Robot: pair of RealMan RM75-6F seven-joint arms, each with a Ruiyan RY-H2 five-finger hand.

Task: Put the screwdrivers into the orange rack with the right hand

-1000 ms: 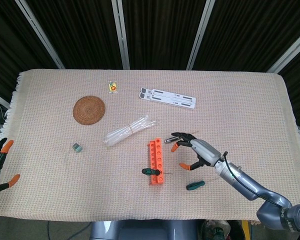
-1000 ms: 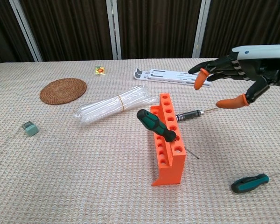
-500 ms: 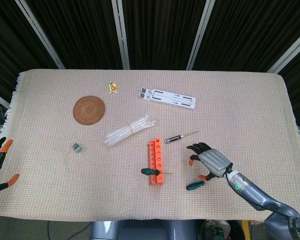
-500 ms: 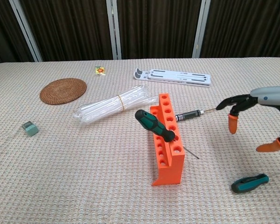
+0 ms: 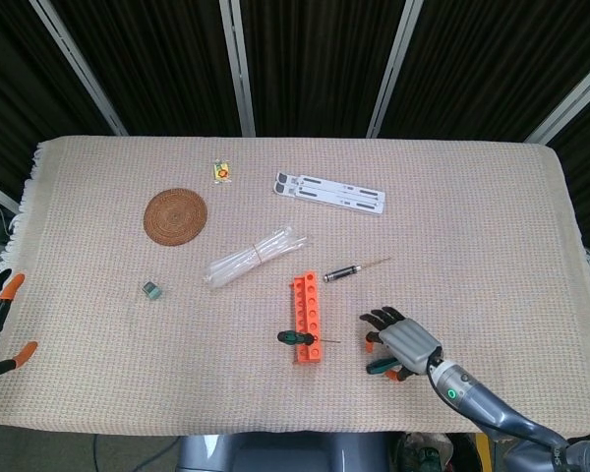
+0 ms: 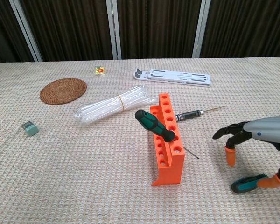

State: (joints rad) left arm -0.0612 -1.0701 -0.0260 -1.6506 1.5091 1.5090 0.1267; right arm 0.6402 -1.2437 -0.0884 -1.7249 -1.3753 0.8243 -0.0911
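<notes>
While spread, robot hand (image 6: pixel 252 147) over screwdriver (image 6: pixel 248 182)

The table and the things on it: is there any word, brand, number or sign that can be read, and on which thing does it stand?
No text can be read in either view.
Small yellow packet: a red and green print, too small to read.
Orange rack: no marking visible.
White folded stand: no marking visible.
</notes>
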